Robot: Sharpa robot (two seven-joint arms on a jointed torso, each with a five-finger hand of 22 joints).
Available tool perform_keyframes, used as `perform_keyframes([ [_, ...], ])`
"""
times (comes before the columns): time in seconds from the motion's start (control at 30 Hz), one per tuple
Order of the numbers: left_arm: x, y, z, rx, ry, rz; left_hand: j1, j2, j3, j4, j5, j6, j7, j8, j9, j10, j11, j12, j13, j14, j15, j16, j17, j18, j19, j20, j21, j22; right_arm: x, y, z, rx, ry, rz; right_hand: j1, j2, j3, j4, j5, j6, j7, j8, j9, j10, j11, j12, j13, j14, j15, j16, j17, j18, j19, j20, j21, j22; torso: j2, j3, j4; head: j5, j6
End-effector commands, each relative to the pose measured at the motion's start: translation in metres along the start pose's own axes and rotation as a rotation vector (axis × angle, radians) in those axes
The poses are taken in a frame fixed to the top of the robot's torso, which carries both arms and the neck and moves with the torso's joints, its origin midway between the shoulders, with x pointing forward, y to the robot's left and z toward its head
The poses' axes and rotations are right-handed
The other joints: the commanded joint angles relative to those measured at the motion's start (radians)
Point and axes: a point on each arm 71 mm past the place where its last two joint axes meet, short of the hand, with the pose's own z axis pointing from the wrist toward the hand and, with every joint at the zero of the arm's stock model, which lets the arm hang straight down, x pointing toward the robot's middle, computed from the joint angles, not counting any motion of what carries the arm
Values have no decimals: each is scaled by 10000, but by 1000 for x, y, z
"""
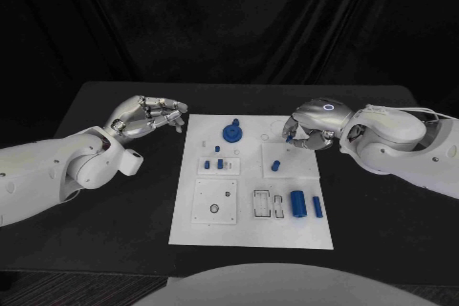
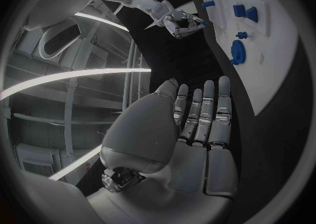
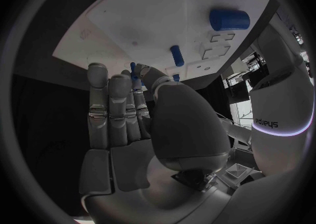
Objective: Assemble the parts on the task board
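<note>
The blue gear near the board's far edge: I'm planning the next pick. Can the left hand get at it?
Probably yes. The left hand hovers beside the task board, holding nothing, and bare board lies between it and the blue gear. Nothing stands in the way.

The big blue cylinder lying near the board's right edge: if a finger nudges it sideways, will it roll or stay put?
The big blue cylinder lies on its round side on the smooth task board, so it would likely roll. The thinner blue rod beside it might stop it on that side. It looks like rigid plastic, probably light; its smooth surface may slip in a loose pinch.
</note>
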Motion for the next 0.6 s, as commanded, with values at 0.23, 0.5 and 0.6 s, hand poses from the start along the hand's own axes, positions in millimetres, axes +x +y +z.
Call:
perform_keyframes([
  [0.23, 1, -4, 1, 605, 45, -169, 76, -10, -16, -58, 63, -15, 118, 57, -13, -93, -22, 44, -24, -60, 34, 11, -18, -45, 4, 57, -45, 19, -31, 22, -1, -447, -832, 585, 42, 28, -29, 18, -122, 71, -17, 26, 54, 91, -14, -123, -43, 113, 26, 108, 75, -104, 65, -5, 128, 603, -7, -5, -19, -24, -1],
  [0.5, 2, -3, 2, 591, 107, -210, 91, 37, 7, -71, 88, -47, 136, 48, -21, -129, -6, 53, -49, -87, 47, 0, -42, -50, -7, 63, -69, 26, -22, 75, 18, -1953, -7, 869, 76, 59, -2, 10, -176, -61, 8, -90, 45, 104, 2, -262, -112, 201, 33, 284, 273, -132, 123, -8, 320, 637, -20, -19, -7, 130, -1],
  [0.6, 3, -3, 2, 594, 126, -223, 96, 57, 17, -74, 95, -57, 142, 46, -24, -143, 0, 56, -58, -97, 52, -3, -51, -52, -12, 66, -78, 29, -16, 88, 26, -2329, 221, 874, 103, 63, 16, -8, -170, -103, 23, -139, 33, 110, 13, -315, -137, 281, 37, 503, 510, -162, 176, -9, 534, 679, -26, -25, -4, 194, -1],
])
